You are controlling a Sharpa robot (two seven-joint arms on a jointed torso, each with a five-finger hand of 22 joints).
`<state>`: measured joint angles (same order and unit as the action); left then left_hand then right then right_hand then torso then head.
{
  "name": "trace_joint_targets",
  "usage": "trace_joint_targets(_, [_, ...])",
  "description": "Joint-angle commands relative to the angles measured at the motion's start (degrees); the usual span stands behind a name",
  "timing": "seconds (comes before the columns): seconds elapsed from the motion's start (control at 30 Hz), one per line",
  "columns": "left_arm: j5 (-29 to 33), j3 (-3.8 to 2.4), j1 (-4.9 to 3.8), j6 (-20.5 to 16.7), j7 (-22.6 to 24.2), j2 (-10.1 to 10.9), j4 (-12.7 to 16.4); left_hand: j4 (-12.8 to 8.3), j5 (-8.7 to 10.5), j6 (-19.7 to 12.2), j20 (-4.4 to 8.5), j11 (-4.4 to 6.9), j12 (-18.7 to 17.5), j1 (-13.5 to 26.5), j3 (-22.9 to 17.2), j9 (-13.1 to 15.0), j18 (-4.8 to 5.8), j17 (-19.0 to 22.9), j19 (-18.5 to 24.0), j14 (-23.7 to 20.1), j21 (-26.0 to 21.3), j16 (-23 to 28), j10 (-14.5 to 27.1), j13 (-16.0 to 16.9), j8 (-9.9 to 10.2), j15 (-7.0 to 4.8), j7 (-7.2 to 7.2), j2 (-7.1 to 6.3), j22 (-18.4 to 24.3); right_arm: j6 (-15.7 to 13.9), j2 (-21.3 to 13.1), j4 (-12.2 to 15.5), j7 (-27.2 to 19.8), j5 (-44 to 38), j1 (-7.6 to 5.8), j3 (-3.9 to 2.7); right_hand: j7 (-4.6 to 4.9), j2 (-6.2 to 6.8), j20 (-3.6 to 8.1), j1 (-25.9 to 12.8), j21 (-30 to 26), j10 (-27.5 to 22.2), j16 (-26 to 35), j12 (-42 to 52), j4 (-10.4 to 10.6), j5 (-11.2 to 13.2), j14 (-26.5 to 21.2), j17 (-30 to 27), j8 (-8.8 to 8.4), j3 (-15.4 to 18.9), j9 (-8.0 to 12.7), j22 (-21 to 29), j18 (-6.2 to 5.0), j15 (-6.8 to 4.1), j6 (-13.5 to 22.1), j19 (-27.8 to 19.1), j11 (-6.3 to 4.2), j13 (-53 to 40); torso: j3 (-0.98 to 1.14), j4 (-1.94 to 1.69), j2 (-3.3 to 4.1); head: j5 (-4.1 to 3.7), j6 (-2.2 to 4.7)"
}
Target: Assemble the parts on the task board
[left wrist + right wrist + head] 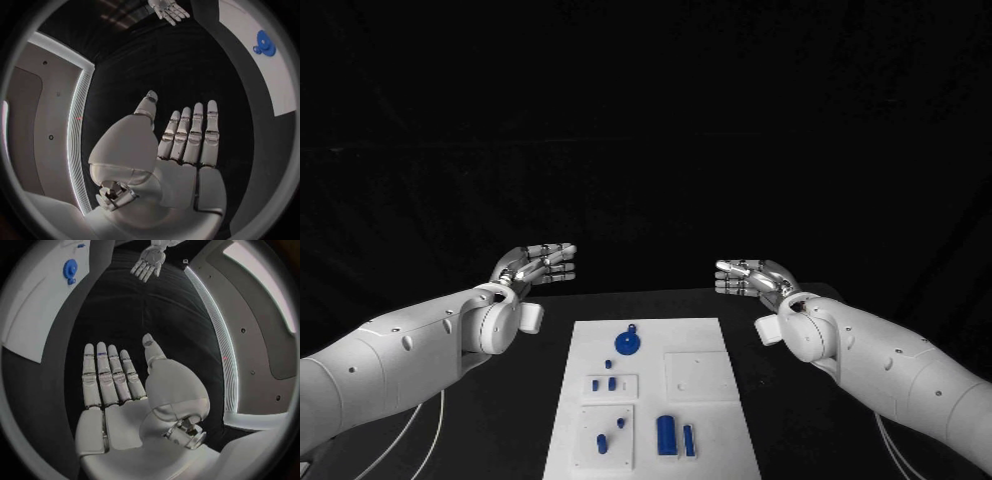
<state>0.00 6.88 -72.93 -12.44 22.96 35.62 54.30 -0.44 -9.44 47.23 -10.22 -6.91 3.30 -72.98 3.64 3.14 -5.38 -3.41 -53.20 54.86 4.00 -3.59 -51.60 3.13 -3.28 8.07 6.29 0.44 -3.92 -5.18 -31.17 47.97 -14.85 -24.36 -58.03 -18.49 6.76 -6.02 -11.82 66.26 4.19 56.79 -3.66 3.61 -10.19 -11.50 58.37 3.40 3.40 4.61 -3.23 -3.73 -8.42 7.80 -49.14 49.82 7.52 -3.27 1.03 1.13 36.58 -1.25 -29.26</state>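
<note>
- Reaching in from the lower left of the head view, the left arm (pixel 401 365) angles up toward the middle and ends in the left hand (pixel 538 264), which hangs above the black table (pixel 776 420) just beyond the board's far left corner.
- The left hand holds nothing; in the left wrist view its fingers (pixel 197 132) lie straight and side by side, the thumb set a little apart.
- The right arm (pixel 899 375) comes in from the lower right, a mirror of the other, with the right hand (pixel 754 276) raised past the board's far right corner.
- The right hand is empty as well; the right wrist view shows its fingers (pixel 106 372) extended and close together, thumb standing off to one side.
- The two hands face each other across a wide gap, well apart.
- The task board (pixel 711 345) lies at the bottom centre of the head view, its long axis running away from the robot, toward the top of the frame.
- A round blue part (pixel 629 343) with a small knob sits on the board's far end, the knob pointing away from the robot.
- Two oblong blue parts (pixel 666 435) lie near the board's near end, their long axes along the board's length.
- Smaller blue pieces (pixel 604 383) sit on raised white squares left of centre; they appear to be upright pegs, though they are too small to be sure.
</note>
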Motion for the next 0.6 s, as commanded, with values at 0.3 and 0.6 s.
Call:
trace_joint_targets(0.3, [-0.1,-1.08,2.01,-5.0,1.1,1.5,5.7,0.4,9.44,-47.2,10.22,6.91,-3.3,73.0,-3.6,-3.1,5.38,3.4,53.2,-54.9,-4.0,3.6,51.6,-3.1,3.3,-8.07,-6.29,-0.44,3.9,-5.2,-1.8,5.6,-1.9,3.1,-0.28,2.47,-6.76,6.02,11.82,-66.3,-4.2,-56.8,3.7,-3.6,10.2,11.5,-58.4,-3.4,-3.40,-4.6,3.2,3.7,8.42,-7.80,49.1,-49.8,-7.52,3.3,-0.53,-0.58,-2.77,0.62,-2.70])
trace_joint_targets(0.6, [0.0,-4.01,7.44,-18.5,4.0,5.3,20.8,0.4,9.44,-47.2,10.22,6.91,-3.3,73.0,-3.6,-3.1,5.38,3.4,53.2,-54.9,-4.0,3.6,51.6,-3.1,3.3,-8.07,-6.29,-0.44,3.9,-19.2,-6.7,20.7,-7.3,11.9,-1.05,9.13,-6.76,6.02,11.82,-66.3,-4.2,-56.8,3.7,-3.6,10.2,11.5,-58.4,-3.4,-3.40,-4.6,3.2,3.7,8.42,-7.80,49.1,-49.8,-7.52,3.3,-1.03,-1.13,-5.40,1.25,-5.12])
